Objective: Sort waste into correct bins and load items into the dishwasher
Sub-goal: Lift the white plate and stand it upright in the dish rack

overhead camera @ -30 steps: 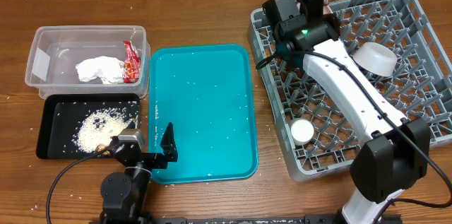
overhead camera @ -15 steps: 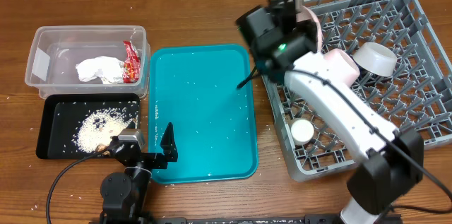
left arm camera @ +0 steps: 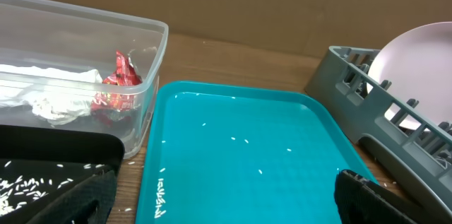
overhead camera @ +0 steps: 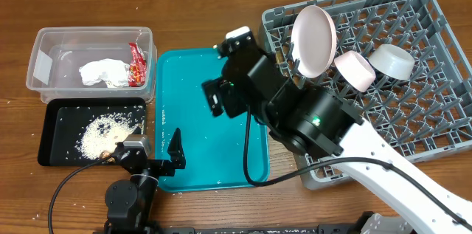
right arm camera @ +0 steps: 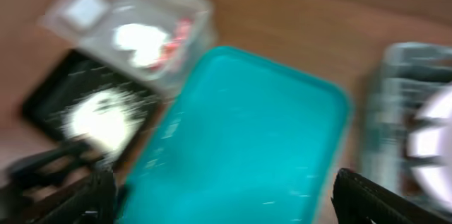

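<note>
Clear plastic rectangular tub, far left of the wooden table: a crumpled white paper napkin is held inside, with a red printed snack wrapper stood against the tub's right wall, touching the napkin.

Shallow black rectangular tray, just in front of the tub: a heap of pale rice-like crumbs is piled right of centre, and loose grains are scattered over the rest of its floor.

Teal serving tray, between the two bins and the rack: only a thin scatter of pale grains is seen on it.

Large square grey plastic dish rack, far right: a pale pinkish-white round plate is stood on edge near the rack's back left corner. A small pink bowl is tipped on its side just beside the plate, and a greyish-white bowl is tipped just beside that. The rack's near left part is hidden by the right arm.

Left gripper: parked low at the teal tray's near left corner, fingers spread wide, nothing between them.

Right gripper: held above the teal tray's right half. The wrist view is blurred, but the fingers are seen well apart and empty.
</note>
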### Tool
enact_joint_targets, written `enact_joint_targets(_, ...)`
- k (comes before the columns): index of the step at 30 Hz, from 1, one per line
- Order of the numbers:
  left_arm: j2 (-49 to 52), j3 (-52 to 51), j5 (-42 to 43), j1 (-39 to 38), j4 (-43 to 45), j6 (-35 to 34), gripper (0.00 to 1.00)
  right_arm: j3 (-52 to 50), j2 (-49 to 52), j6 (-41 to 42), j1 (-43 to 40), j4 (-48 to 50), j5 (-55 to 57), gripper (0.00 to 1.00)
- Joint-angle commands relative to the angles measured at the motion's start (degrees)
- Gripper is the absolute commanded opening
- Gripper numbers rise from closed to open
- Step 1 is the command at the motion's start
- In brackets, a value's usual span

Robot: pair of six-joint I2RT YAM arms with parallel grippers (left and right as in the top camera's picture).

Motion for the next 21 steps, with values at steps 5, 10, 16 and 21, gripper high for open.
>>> enact_joint_targets(5, -0.55, -0.24, 0.79, 0.31, 0.17, 0.26, 1.0, 0.28, -0.87, 0.2, -0.61, -1.4, -10.69, 1.0)
enact_joint_targets(10, -0.55, -0.24, 0.79, 0.31, 0.17, 0.28, 1.0, 0.28, -6.36, 0.0, -6.16, -5.81, -7.91, 1.0)
enact_joint_targets(16, -0.55, -0.24, 0.79, 0.31, 0.17, 0.28, 1.0, 0.26, -13.7, -2.14, -16.11, -9.14, -7.58, 1.0)
enact_joint_targets(21, -0.55, -0.24, 0.79, 0.31, 0.17, 0.26, 1.0, -1.66, -18.88, -6.97, -21.73, -7.06, -6.97, 1.0)
